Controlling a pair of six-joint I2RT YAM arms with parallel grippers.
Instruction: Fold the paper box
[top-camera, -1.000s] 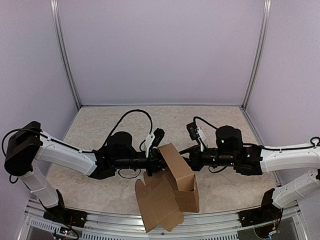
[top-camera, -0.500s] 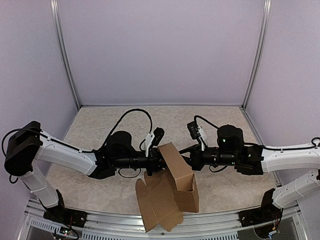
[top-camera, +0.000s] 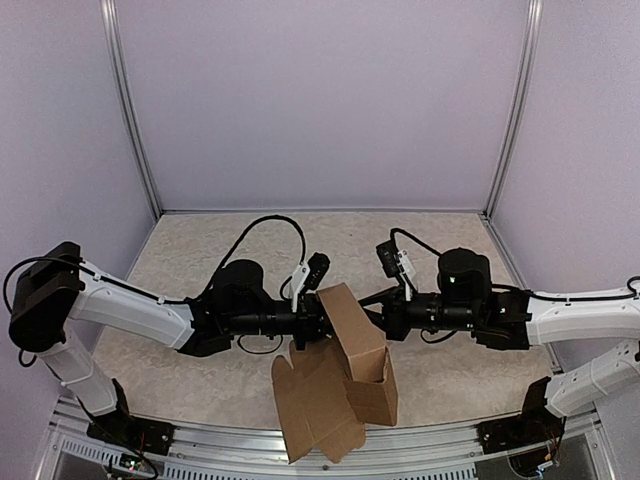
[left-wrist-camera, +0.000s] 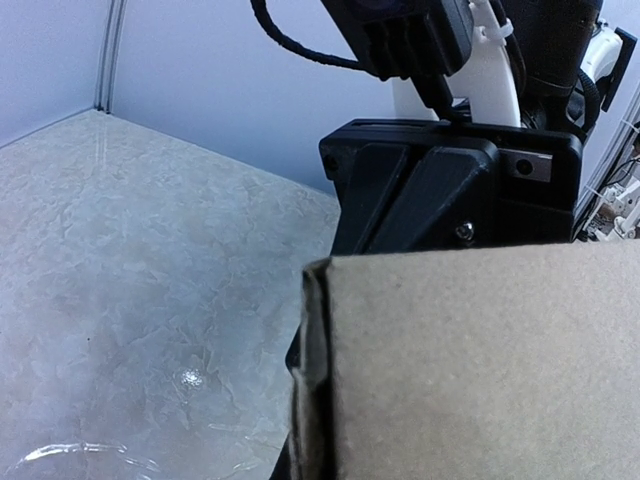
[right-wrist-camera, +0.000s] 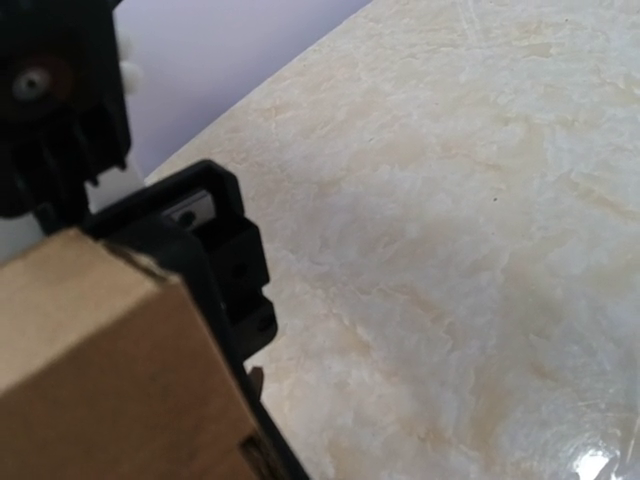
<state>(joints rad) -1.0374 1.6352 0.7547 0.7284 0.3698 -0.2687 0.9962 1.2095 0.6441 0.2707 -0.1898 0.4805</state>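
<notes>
From above, the left arm (top-camera: 130, 310) reaches in across the table (top-camera: 200, 250) toward the middle. The left claw (top-camera: 318, 322) is squeezed shut on the left wall of the box (top-camera: 345, 365). The box is brown and plain. It sits in the middle, near the front edge of the table, between the two claws. Its top part is tipped and held up, its top is open, and big flat flaps hang down at the front left. The right claw (top-camera: 376, 318) is pinched shut on the right wall of the box, and the right arm (top-camera: 580, 315) comes in from the right side. Only this high view shows the whole box, its flaps and both arms at once. The left wrist view shows far less: one flat brown side of the box (left-wrist-camera: 480, 370) fills the bottom right, very close. It hides the left claw's own fingers. Just behind the box's top edge is the black body of the right claw, and shiny table is on the left. The right wrist view shows a corner of the box (right-wrist-camera: 100, 370) at the bottom left. It hides that claw's fingers too. The black left claw pokes out just behind the corner, and pale table fills the right.
</notes>
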